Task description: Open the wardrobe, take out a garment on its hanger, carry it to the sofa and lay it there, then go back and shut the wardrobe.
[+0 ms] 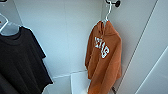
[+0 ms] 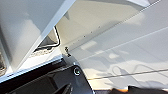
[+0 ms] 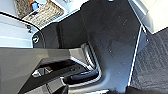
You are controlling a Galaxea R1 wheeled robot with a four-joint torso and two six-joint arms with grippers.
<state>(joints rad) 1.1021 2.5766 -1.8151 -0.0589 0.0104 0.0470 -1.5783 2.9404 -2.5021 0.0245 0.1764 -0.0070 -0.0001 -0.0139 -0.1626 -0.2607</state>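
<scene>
- Black T-shirt (image 1: 21,62): nearest the head camera, at 9 o'clock in the head view; hangs on its own white hanger (image 1: 6,25); not the item to take.
- Garment (image 1: 103,58): burnt-orange hooded sweatshirt with white block letters, hanging at about 2 o'clock in the head view, close against the right inner wall of the wardrobe (image 1: 65,37); it hangs free, turned partly sideways.
- Handling, judged: soft, limp fleece; light to moderate in weight; not fragile and not slippery; it will sag and swing when lifted, so the cloth itself makes a poor grip point.
- Hanger (image 1: 107,13): thin, white and stiff; its curved hook sits over a dark peg (image 1: 117,3) at 1 o'clock; the neck just above the hood is bare.
- Grip point, judged: take the hanger at the neck below the hook, then lift up and off the peg; thin plastic may flex or twist, so keep the hold square.
- Wardrobe: doors stand open; white back panel and floor lie farthest.
- Left gripper and right gripper: whether either is open or closed cannot be told.
</scene>
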